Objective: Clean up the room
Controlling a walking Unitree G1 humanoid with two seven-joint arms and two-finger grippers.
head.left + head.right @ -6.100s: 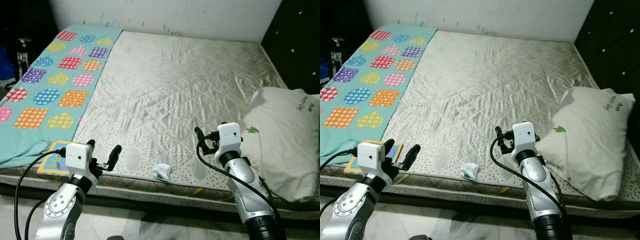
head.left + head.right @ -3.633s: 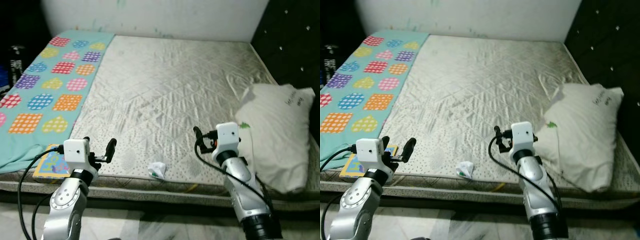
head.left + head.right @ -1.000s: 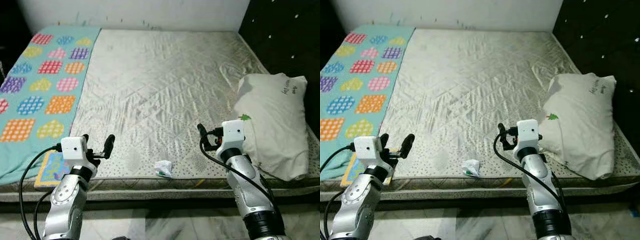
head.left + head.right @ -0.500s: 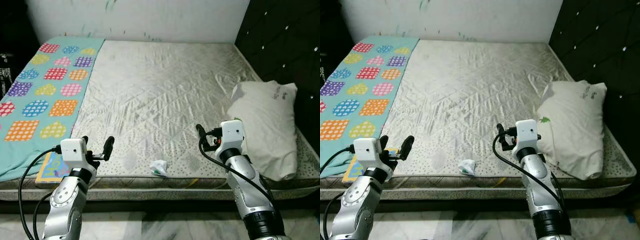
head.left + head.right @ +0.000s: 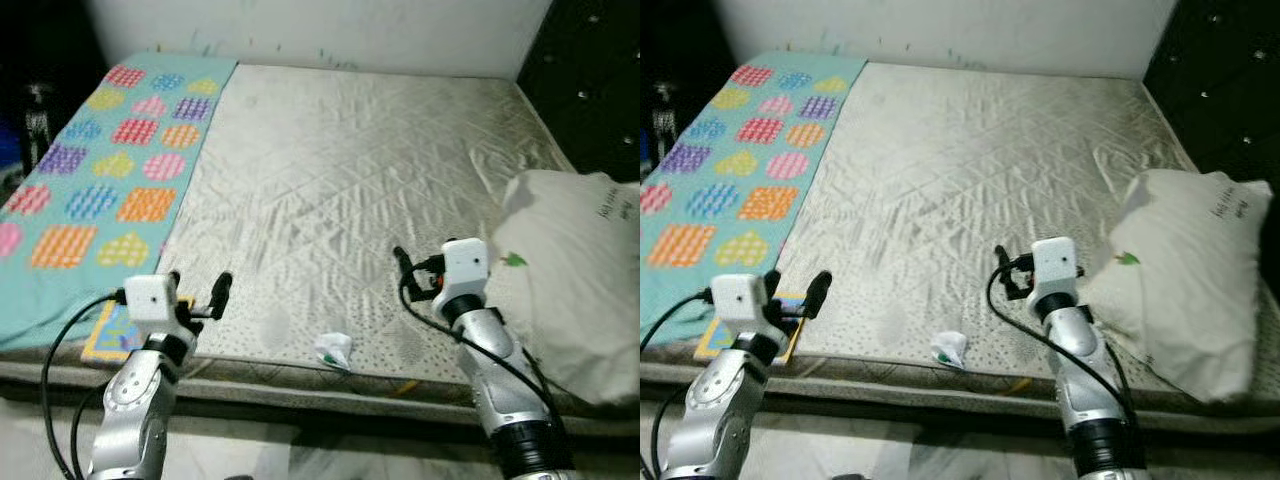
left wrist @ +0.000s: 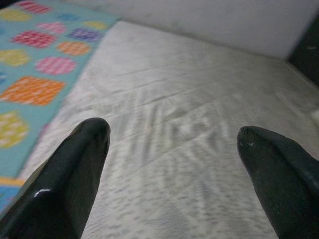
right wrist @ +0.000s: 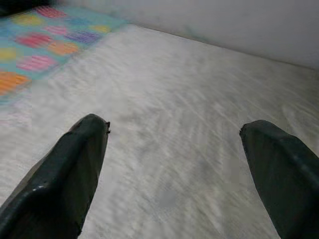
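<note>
Here, a crumpled white wrapper (image 5: 334,349) is seen at the near edge of the mattress (image 5: 370,170), between the two arms. The left gripper (image 5: 197,290) and right gripper (image 5: 1003,270) are held above that edge, fingers spread, nothing grasped.

- The mattress (image 5: 360,170) is lying bare across its wide middle, leaving open room for reaching forward.
- A crumpled wrapper (image 5: 333,349) is sitting near the front edge, between the two arms, with free surface all around it.
- A white pillow (image 5: 575,270) is taking up the right side, just beside the right gripper (image 5: 400,262).
- A patterned blanket (image 5: 95,180) is covering the left strip, and a flat book (image 5: 112,330) is lying at its near end, beside the left gripper (image 5: 198,289).
- Both grippers' fingers are standing spread over the mattress.
</note>
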